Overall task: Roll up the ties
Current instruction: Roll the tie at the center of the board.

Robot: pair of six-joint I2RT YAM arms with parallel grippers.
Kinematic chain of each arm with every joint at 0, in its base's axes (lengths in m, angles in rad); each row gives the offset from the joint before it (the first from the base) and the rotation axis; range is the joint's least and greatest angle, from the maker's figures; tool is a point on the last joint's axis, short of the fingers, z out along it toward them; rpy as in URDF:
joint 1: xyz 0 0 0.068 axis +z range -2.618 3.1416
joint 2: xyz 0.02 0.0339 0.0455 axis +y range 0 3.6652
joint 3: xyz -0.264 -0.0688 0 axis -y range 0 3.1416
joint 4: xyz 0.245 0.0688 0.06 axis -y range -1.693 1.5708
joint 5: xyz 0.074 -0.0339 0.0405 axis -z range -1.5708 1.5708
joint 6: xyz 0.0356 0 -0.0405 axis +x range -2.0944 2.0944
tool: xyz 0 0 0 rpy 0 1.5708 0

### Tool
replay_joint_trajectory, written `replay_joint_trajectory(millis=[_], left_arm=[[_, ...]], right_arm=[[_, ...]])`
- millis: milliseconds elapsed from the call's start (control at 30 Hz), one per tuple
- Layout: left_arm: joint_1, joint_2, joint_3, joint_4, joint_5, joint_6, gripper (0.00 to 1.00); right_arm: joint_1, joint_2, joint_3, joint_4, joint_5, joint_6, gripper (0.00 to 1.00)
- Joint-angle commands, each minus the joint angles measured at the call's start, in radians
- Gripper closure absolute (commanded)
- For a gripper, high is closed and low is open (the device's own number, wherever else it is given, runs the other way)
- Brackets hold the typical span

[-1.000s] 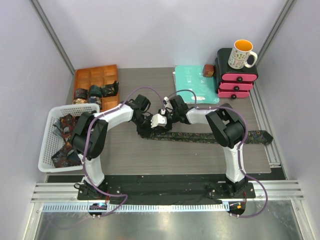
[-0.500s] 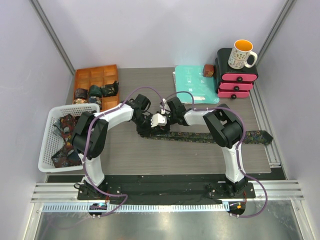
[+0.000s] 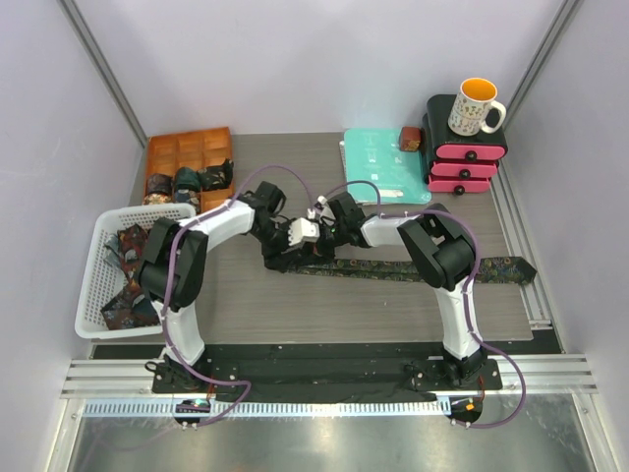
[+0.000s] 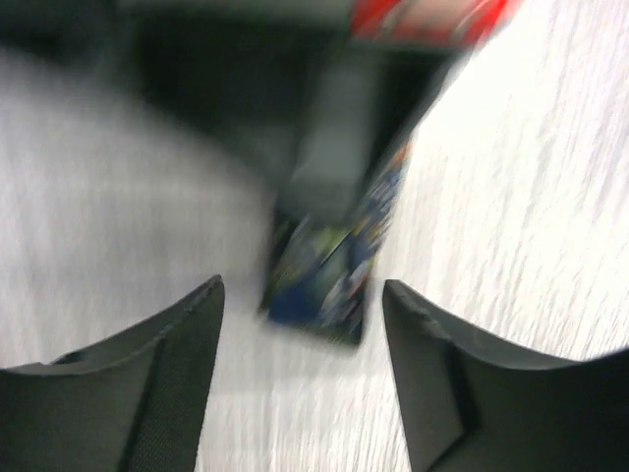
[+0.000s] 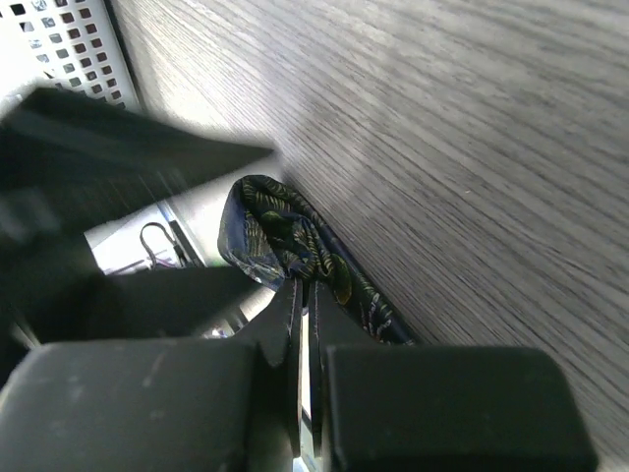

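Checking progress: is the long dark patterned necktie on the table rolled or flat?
Mostly flat: the dark patterned necktie stretches across the table; only one end curls, pinched by the right gripper.

The grey wood-grain table (image 3: 246,305) carries an orange divided tray (image 3: 189,149), white basket (image 3: 95,280), teal folder (image 3: 378,157), pink drawers (image 3: 470,153) and a flat tie (image 3: 432,267).

Enclosure walls (image 3: 314,59) plain pale lilac, grey metal posts (image 3: 106,74) at rear corners. Bench (image 3: 295,305) grey wood-grain, evenly lit. Aluminium rail (image 3: 550,374) along near edge; brushed steel sheet (image 3: 324,442) below.
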Motion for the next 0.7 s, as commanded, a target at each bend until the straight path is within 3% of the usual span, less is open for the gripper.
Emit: replay_joint_trajectory(millis=[0, 467, 567, 667], left_arm=[[0.118, -0.062, 0.037, -0.048, 0.112, 0.067, 0.32], [0.088, -0.062, -0.024, -0.064, 0.164, 0.219, 0.3], [0.069, -0.048, -0.032, -0.07, 0.136, 0.235, 0.35], [0.055, -0.03, -0.032, -0.074, 0.093, 0.23, 0.47]], right_arm=[[-0.002, 0.026, 0.001, -0.096, 0.042, -0.056, 0.99], [-0.014, 0.056, 0.006, -0.111, 0.032, -0.073, 0.99], [-0.017, 0.059, 0.006, -0.111, 0.032, -0.075, 0.99], [-0.017, 0.059, 0.007, -0.106, 0.03, -0.073, 0.99]])
